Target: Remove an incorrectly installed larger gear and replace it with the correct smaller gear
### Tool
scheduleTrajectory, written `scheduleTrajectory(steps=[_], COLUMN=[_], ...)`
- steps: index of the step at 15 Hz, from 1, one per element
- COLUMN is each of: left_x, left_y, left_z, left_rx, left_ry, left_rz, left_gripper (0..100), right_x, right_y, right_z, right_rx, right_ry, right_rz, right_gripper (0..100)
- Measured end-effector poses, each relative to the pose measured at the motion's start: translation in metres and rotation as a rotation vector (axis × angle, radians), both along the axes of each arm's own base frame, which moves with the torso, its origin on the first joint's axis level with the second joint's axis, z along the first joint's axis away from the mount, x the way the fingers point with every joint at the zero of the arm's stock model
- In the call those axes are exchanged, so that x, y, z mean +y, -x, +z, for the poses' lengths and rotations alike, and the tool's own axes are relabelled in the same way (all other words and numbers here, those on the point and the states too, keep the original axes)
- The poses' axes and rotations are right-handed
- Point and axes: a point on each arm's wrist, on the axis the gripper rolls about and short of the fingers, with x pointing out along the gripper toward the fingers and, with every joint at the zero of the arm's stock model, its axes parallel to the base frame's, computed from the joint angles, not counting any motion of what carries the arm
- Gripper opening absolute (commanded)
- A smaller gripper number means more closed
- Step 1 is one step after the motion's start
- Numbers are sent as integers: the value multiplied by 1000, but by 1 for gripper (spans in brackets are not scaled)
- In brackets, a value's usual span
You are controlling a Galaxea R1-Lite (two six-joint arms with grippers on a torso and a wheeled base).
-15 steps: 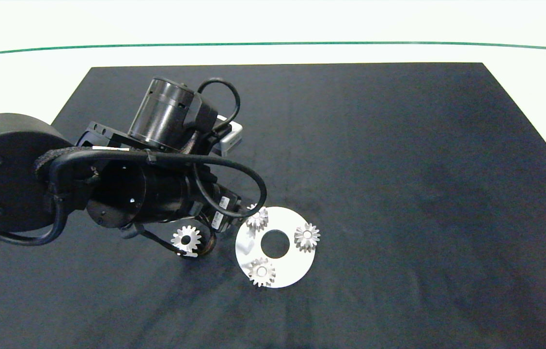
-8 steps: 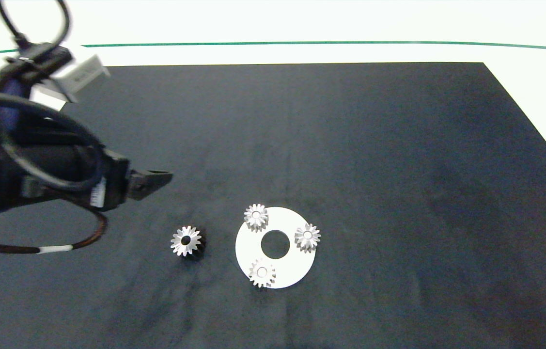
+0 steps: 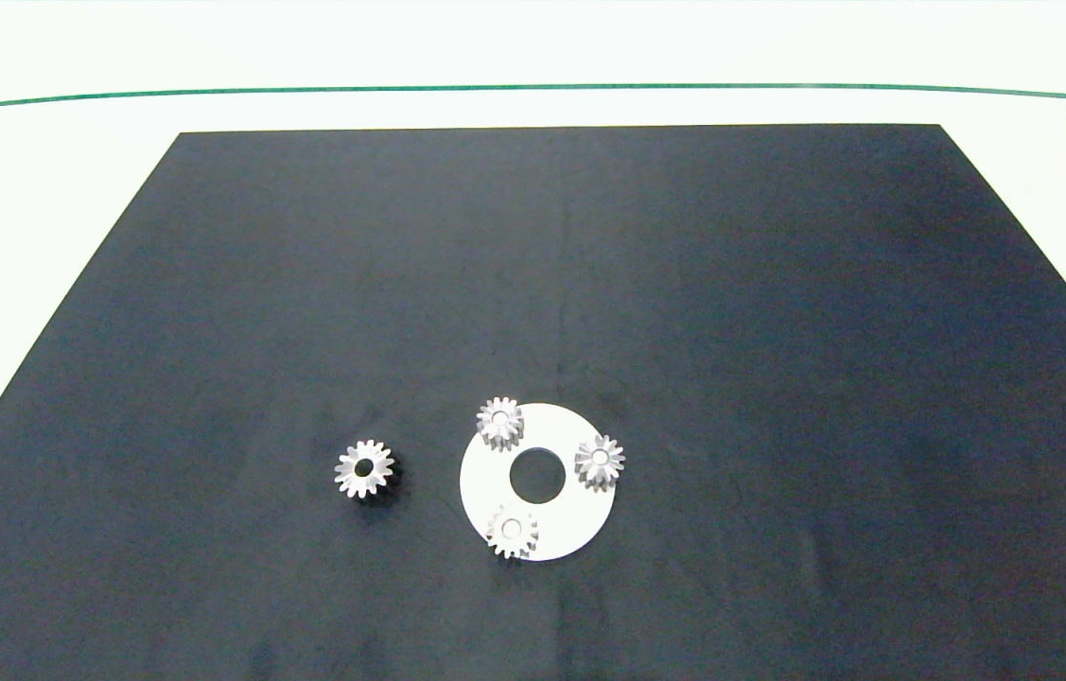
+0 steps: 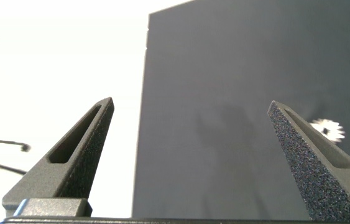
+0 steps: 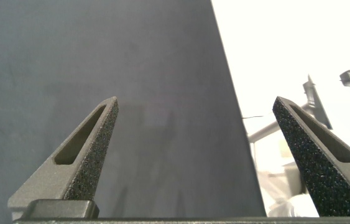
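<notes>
Head view showed the larger gear (image 3: 364,468) off the white disc (image 3: 570,530), three small gears (image 3: 500,422) seated, my left pincer (image 4: 190,155) and right pincer (image 5: 193,155) apart and empty; nothing remained, I judged.

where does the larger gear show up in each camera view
Head view: larger gear lies alone on the black mat, left of the white disc.
Left wrist view: blurred, beside the left gripper's far finger.
Right wrist view: not in it.
Shared landmark: the black mat.
</notes>
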Motion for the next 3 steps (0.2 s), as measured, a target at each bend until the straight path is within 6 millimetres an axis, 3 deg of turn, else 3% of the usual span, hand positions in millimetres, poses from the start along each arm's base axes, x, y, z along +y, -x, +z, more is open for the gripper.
scheduleTrajectory(steps=[3], left_x=[2], left_y=[40], left_z=[-36], left_rx=[-87], left_ry=[2], left_rz=[68], left_gripper=[100], right_x=[0], right_y=[27], right_z=[-30], right_rx=[-67], right_ry=[-3], right_rz=[-153], right_gripper=[100])
